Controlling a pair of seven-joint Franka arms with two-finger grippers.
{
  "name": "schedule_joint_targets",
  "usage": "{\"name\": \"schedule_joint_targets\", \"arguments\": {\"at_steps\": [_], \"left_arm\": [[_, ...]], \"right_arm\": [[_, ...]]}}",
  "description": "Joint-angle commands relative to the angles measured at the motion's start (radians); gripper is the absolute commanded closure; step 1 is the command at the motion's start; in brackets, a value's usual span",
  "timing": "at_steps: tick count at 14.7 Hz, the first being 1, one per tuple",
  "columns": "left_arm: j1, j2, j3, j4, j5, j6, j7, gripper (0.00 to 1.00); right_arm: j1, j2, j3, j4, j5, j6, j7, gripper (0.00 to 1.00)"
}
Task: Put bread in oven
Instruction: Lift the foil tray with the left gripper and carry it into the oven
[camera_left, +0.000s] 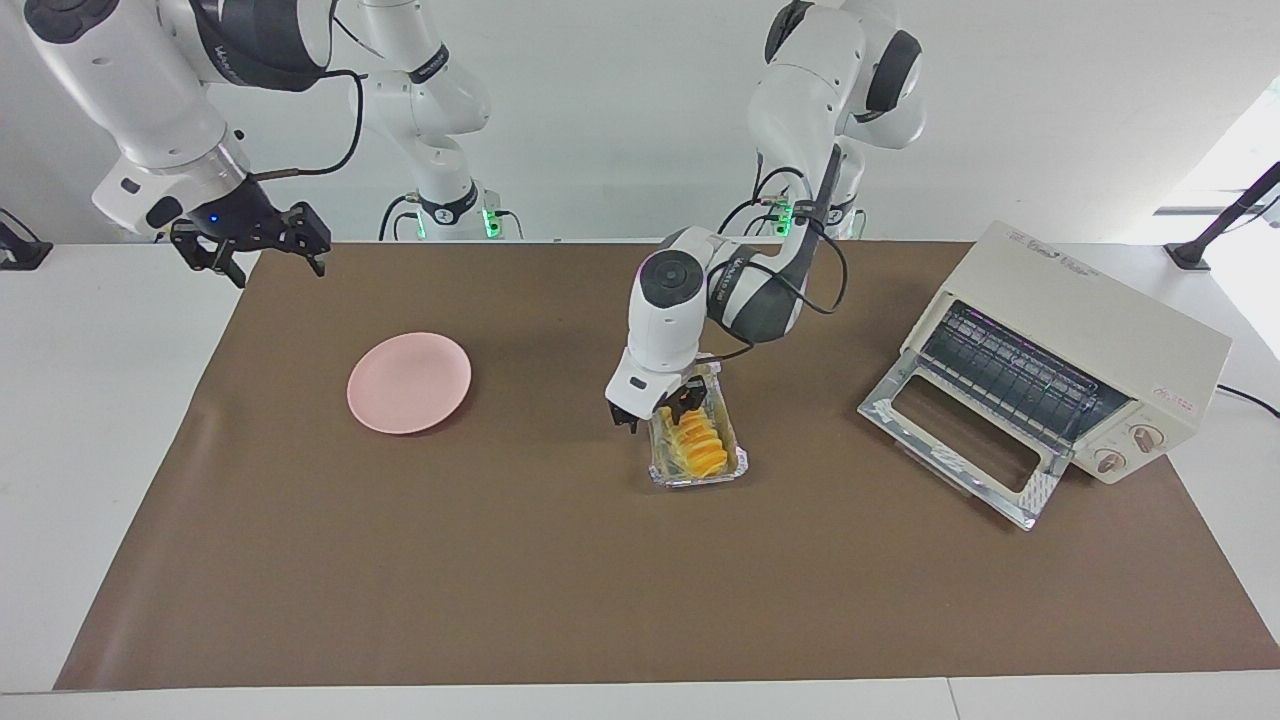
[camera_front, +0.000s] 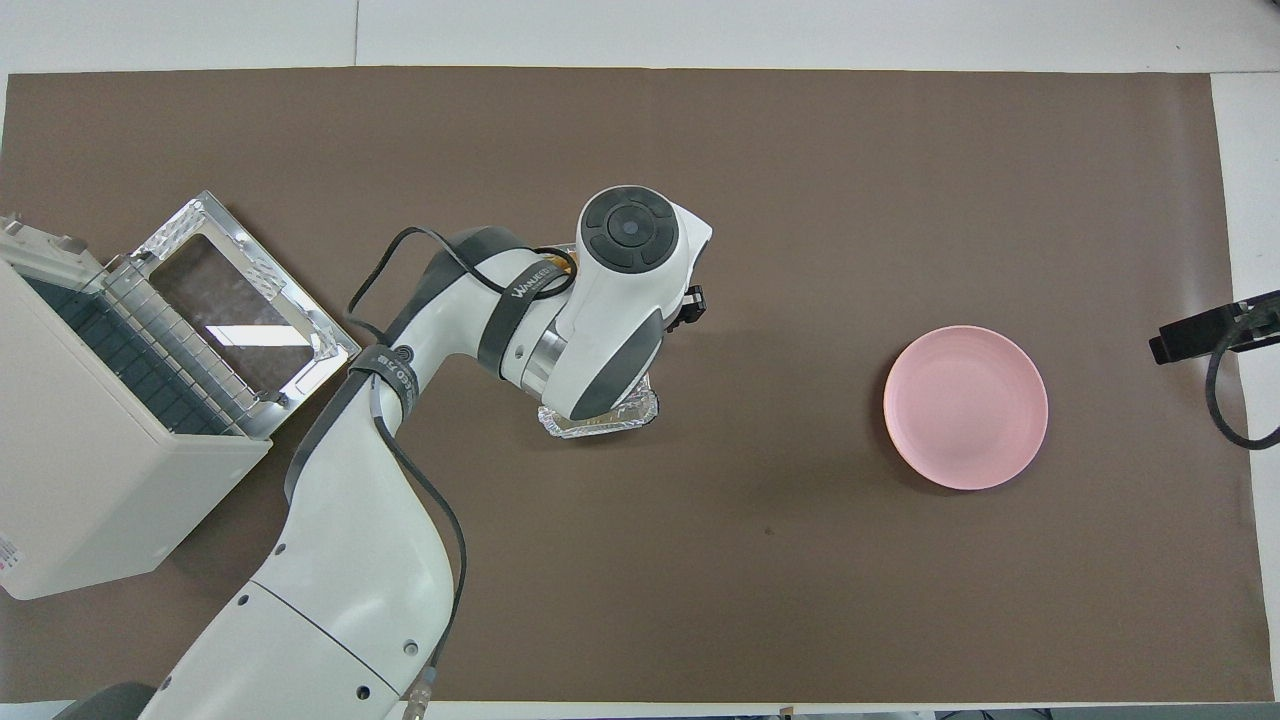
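Note:
The bread (camera_left: 699, 446), a ridged golden-yellow loaf, lies in a crinkled foil tray (camera_left: 742, 462) at the middle of the brown mat. My left gripper (camera_left: 681, 404) is down over the tray's side rim, one finger outside the tray, at the end of the bread nearer to the robots. In the overhead view the left arm covers the bread, and only the tray's rim (camera_front: 600, 424) shows. The cream oven (camera_left: 1085, 335) stands at the left arm's end of the table, its glass door (camera_left: 962, 444) dropped open and the wire rack showing. My right gripper (camera_left: 252, 243) is open and waits in the air over the mat's edge at the right arm's end.
A round pink plate (camera_left: 409, 382) lies on the mat toward the right arm's end, also in the overhead view (camera_front: 966, 406). The oven (camera_front: 100, 450) and its open door (camera_front: 240, 300) lie beside the left arm. White table borders the brown mat (camera_left: 600, 580).

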Motion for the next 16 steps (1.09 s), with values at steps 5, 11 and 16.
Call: {"name": "schedule_joint_targets", "arguments": {"at_steps": [5, 11, 16], "left_arm": [[-0.029, -0.001, 0.035, -0.042, -0.001, -0.074, -0.074, 1.0], [-0.009, -0.059, 0.281, 0.054, -0.076, -0.292, -0.127, 1.0], [0.104, -0.088, 0.465, 0.052, -0.061, -0.424, -0.115, 1.0]], "right_arm": [[-0.017, -0.029, 0.02, -0.029, -0.011, -0.002, -0.012, 0.0], [-0.015, -0.029, 0.02, -0.028, -0.011, -0.008, -0.012, 0.0], [-0.015, -0.029, 0.02, -0.029, -0.011, -0.01, -0.012, 0.0]]}}
